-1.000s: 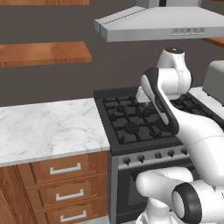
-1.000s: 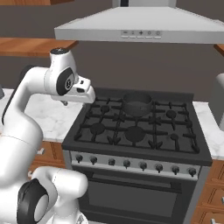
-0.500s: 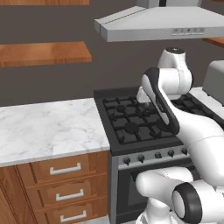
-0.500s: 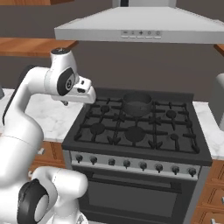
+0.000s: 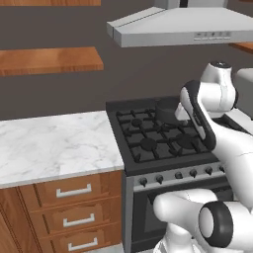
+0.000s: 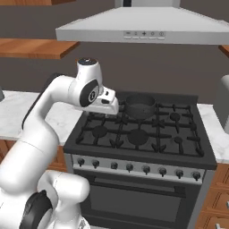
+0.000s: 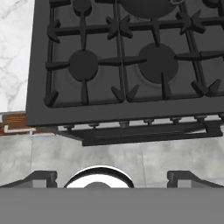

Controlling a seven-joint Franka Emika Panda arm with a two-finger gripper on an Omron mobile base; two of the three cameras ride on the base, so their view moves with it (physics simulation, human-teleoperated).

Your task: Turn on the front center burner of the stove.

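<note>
The stove [image 6: 134, 134] is a black gas range with cast-iron grates and a silver front strip carrying a row of small black knobs [image 6: 137, 168]. Its front center burner [image 6: 137, 136] [image 7: 158, 60] [image 5: 185, 142] is the widest dark cap and shows no flame. My gripper [image 7: 113, 178] hangs open, high above the stove's front edge and left half, its fingertips [image 7: 41, 177] far apart with nothing between them. In the right base view the hand [image 6: 109, 103] hovers over the stove's back left corner. From above, the knobs [image 7: 124, 124] peek out under the stove's front lip.
A small dark pot [image 6: 140, 105] [image 5: 168, 109] sits on the back center burner. A smaller burner cap [image 7: 83, 64] lies front left. Marble counter [image 5: 54, 143] with wooden drawers [image 5: 74, 190] flanks the stove's left. The grey range hood [image 6: 143, 29] hangs overhead.
</note>
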